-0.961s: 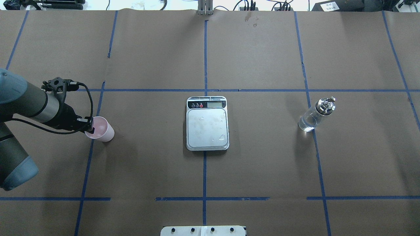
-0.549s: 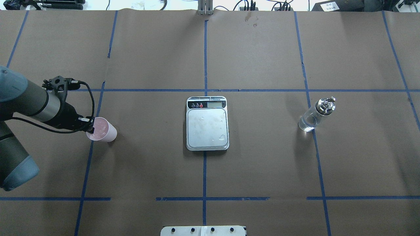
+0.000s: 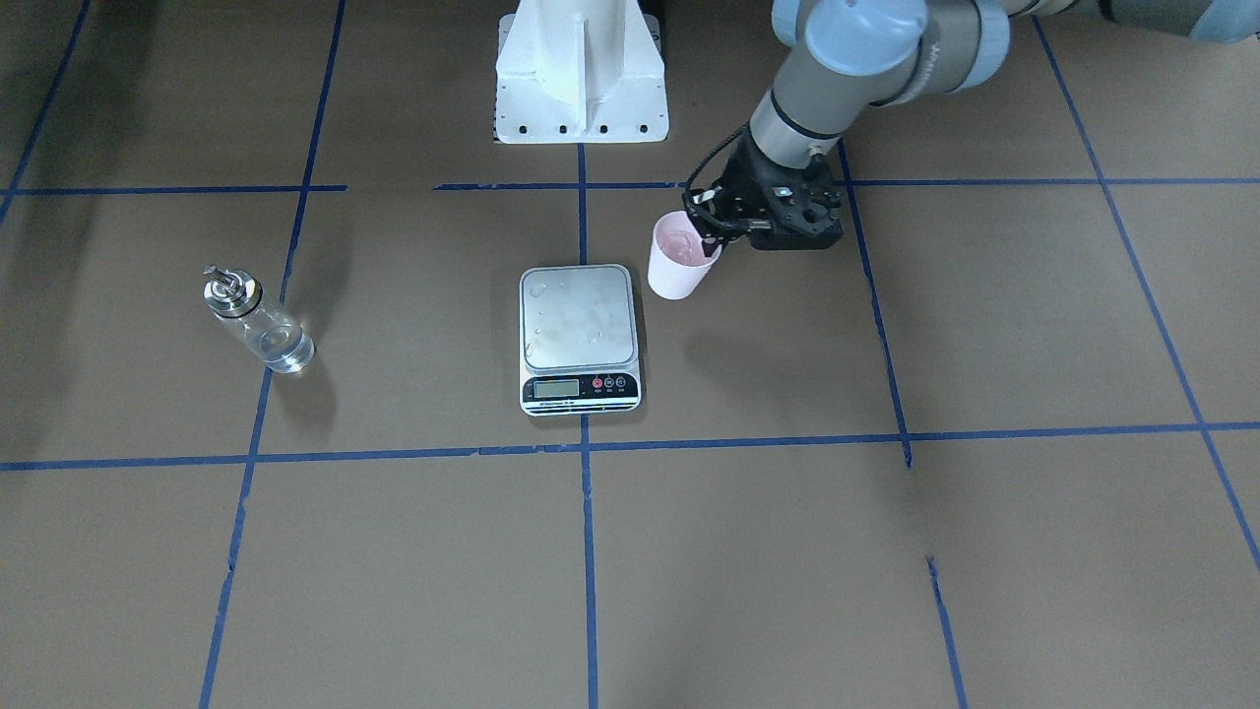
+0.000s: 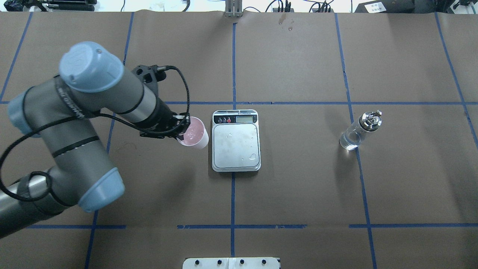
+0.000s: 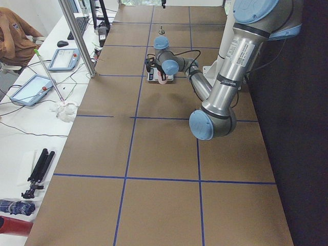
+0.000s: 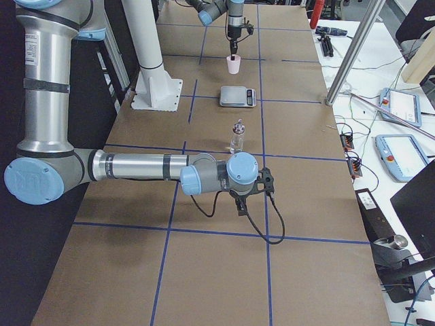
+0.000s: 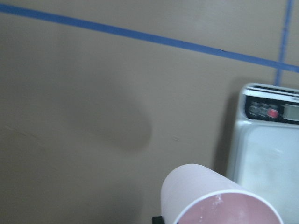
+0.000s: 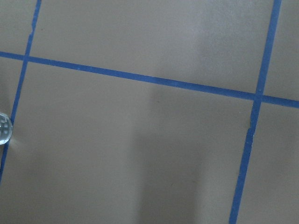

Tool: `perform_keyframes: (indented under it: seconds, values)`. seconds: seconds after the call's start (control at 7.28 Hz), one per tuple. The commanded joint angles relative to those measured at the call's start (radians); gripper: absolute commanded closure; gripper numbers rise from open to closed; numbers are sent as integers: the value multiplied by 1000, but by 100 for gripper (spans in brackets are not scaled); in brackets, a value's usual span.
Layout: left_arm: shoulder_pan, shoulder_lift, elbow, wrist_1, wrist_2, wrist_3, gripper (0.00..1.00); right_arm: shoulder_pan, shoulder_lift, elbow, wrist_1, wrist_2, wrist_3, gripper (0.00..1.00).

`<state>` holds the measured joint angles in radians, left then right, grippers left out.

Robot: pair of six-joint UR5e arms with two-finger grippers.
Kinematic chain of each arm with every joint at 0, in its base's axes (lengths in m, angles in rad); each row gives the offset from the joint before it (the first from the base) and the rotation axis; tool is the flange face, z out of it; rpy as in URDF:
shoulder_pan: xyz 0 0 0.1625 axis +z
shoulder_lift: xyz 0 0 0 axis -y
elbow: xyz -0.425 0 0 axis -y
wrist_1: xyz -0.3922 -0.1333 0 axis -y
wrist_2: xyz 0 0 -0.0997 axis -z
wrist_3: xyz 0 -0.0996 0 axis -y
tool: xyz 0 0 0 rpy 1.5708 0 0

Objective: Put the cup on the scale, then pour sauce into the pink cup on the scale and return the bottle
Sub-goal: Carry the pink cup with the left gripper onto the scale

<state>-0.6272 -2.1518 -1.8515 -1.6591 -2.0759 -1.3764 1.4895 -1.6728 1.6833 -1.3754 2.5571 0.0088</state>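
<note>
The fingers of the left gripper [image 4: 182, 128] are clamped on the rim of the cup [image 4: 195, 136], one finger inside the mouth and one on the outer wall. The cup hangs upright below them, and its shadow in the front-facing view lies well apart from its base, so it is judged to be clear of the table [image 4: 298, 186].

Half a second ago the cup was held far out on the robot's left, beside a blue tape line. It is now just beside the left edge of the scale [image 4: 236, 144], not yet over the platform. The left arm has swung inward with it. The scale and the bottle [image 4: 357, 131] have not moved, and the bottle stands upright well apart on the robot's right.

The transfer is therefore nearly done. What remains is a short sideways carry, a lowering onto the platform and a release.

The right gripper [image 6: 239, 208] hangs over bare table. Whether its fingers are spread or closed cannot be told.
</note>
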Motion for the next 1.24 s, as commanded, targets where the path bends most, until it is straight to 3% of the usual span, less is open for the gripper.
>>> perform_keyframes:
  seconds: [0.0, 0.55, 0.96, 1.1]
  values:
    - [53, -159, 165, 16, 51, -26, 100, -12, -2, -1, 33, 0, 0, 0]
    - [70, -232, 282, 10, 54, -21, 100, -20, -2, -7, 32, 3, 2, 0]
    - [72, -234, 290, 7, 91, -16, 100, -20, -2, -5, 35, 5, 2, 0]
    - [72, -234, 291, 6, 91, -16, 92, -20, -2, -4, 38, 5, 2, 0]
